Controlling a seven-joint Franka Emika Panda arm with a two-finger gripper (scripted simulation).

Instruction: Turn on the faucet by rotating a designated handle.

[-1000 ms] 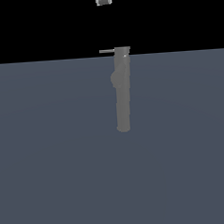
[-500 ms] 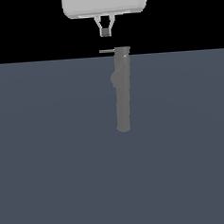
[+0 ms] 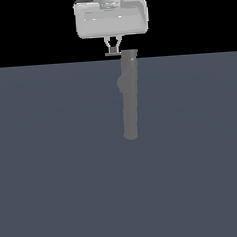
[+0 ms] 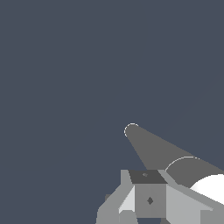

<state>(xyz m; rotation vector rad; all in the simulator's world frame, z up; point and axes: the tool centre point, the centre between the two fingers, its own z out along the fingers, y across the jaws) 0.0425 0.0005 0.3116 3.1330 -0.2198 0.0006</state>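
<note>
The faucet (image 3: 129,99) is a long grey column standing upright on the dark floor, with a small rounded bulge (image 3: 121,83) on its side. It also shows in the wrist view (image 4: 153,148), running away from the camera. The handle (image 3: 112,54) is a thin short bar jutting from the top end toward the exterior view's left. My pale boxy gripper (image 3: 113,49) hangs right above the handle. Its thin fingers (image 3: 109,43) are drawn together, the tips at or just over the bar. I cannot tell whether they touch it. The fingers fill the near edge of the wrist view (image 4: 148,200).
A flat dark grey-blue floor (image 3: 54,170) spreads around the faucet. Black background lies behind the gripper body (image 3: 111,16).
The gripper has come down from the top edge of the exterior view to just above the handle. The faucet and handle have not moved.
</note>
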